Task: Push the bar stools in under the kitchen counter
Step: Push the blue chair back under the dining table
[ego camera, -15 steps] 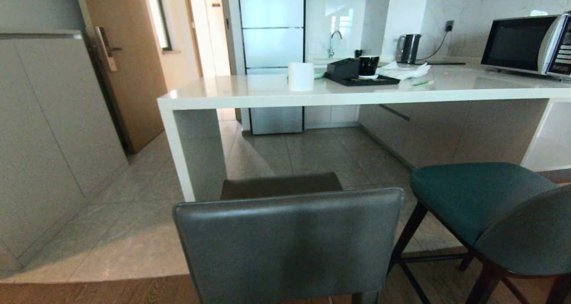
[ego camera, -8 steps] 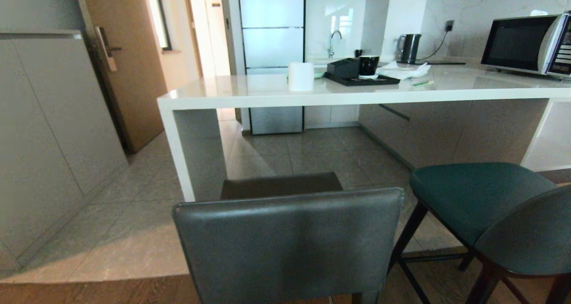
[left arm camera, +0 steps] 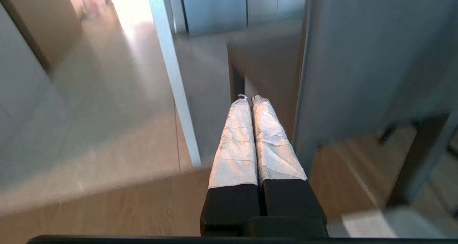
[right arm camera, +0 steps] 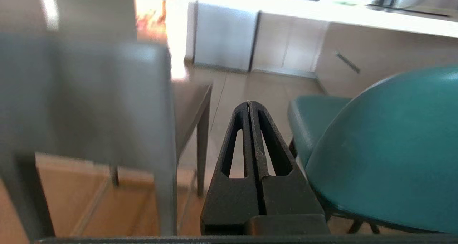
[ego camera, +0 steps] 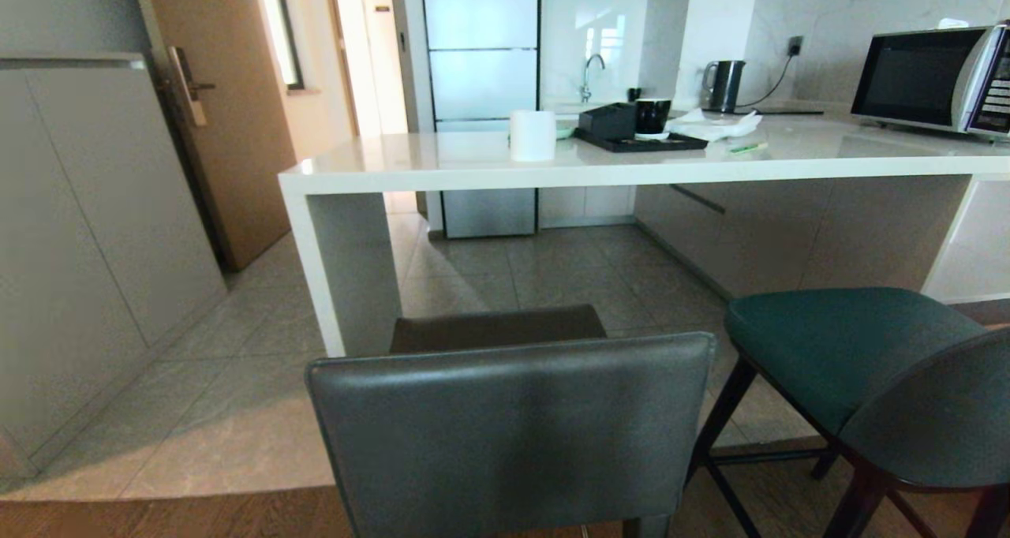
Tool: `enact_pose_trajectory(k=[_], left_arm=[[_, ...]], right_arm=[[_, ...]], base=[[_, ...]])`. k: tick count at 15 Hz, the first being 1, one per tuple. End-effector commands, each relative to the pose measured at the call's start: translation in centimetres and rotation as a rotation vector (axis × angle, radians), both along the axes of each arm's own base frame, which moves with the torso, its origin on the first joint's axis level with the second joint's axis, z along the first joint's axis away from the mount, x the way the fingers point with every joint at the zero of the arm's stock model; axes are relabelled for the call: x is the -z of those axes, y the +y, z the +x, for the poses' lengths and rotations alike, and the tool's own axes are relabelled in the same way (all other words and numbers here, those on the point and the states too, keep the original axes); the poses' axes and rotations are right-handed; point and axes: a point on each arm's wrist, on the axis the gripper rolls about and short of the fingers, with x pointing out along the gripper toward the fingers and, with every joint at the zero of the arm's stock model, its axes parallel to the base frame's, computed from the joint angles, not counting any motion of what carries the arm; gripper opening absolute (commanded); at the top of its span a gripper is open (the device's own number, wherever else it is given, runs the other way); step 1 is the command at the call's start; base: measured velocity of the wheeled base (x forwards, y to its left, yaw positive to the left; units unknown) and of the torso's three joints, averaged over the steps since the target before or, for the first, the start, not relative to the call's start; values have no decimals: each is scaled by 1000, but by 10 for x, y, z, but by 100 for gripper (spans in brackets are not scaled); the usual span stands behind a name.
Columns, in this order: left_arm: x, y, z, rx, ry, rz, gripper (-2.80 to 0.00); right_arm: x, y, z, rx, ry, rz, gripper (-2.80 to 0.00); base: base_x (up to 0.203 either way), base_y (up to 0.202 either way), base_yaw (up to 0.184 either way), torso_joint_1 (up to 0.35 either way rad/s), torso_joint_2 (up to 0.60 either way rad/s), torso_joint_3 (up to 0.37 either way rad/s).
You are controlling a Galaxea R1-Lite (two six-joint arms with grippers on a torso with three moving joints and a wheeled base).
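A square grey leather bar stool (ego camera: 513,427) stands right in front of me, its back toward me and its seat short of the kitchen counter (ego camera: 631,167). A teal bar stool (ego camera: 852,356) stands to its right, turned at an angle. Neither gripper shows in the head view. My left gripper (left arm camera: 250,99) is shut and empty, low beside the grey stool's left edge (left arm camera: 357,68). My right gripper (right arm camera: 249,103) is shut and empty, pointing into the gap between the grey stool (right arm camera: 89,97) and the teal stool (right arm camera: 386,151).
On the counter stand a white roll (ego camera: 532,135), a black tray with a cup (ego camera: 643,128), a kettle (ego camera: 723,85) and a microwave (ego camera: 931,79). The counter's white side panel (ego camera: 316,270) stands left of the grey stool. A cabinet (ego camera: 87,246) and a door (ego camera: 221,112) are at left.
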Motion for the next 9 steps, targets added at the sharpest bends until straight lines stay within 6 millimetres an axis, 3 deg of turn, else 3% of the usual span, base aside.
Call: enact_pose_trajectory(k=[1, 5, 9], left_arm=[[13, 0, -2, -2, 7, -15, -280], [24, 0, 2, 0, 62, -101, -280], [32, 2, 7, -116, 44, -148, -280]], right_arm=[[19, 1, -11, -10, -37, -28, -280], [76, 1, 5, -3, 121, -7, -280], [85, -2, 12, 108, 97, 38, -280]], base=[[0, 0, 0, 0, 0, 0], [0, 0, 0, 0, 0, 0], [0, 0, 0, 0, 0, 0]])
